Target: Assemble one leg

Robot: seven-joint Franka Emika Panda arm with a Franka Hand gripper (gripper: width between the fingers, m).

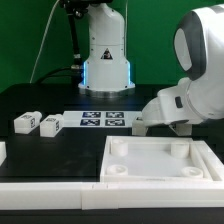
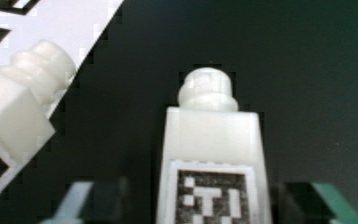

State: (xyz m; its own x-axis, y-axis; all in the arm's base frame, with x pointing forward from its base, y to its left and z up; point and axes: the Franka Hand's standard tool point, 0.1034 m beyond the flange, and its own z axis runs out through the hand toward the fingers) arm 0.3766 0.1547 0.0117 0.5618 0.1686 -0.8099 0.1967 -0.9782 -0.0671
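Note:
In the wrist view a white leg point(image 2: 211, 140) with a rounded peg end and a black-and-white tag lies on the black table, between my fingers. My gripper point(image 2: 201, 202) is open, with dark gaps between the leg and each fingertip point(image 2: 83, 200). A second leg point(image 2: 25, 95) lies close beside it. In the exterior view my gripper is low over the table at the right end of the marker board point(image 1: 100, 121), mostly hidden by the wrist point(image 1: 165, 105). Two more legs point(image 1: 25, 123) point(image 1: 50, 124) lie at the exterior view's left.
The large white square panel point(image 1: 160, 150) with raised corner holes lies at the front, just before my wrist. A white part point(image 1: 2, 151) shows at the left edge. The robot base point(image 1: 105, 60) stands at the back.

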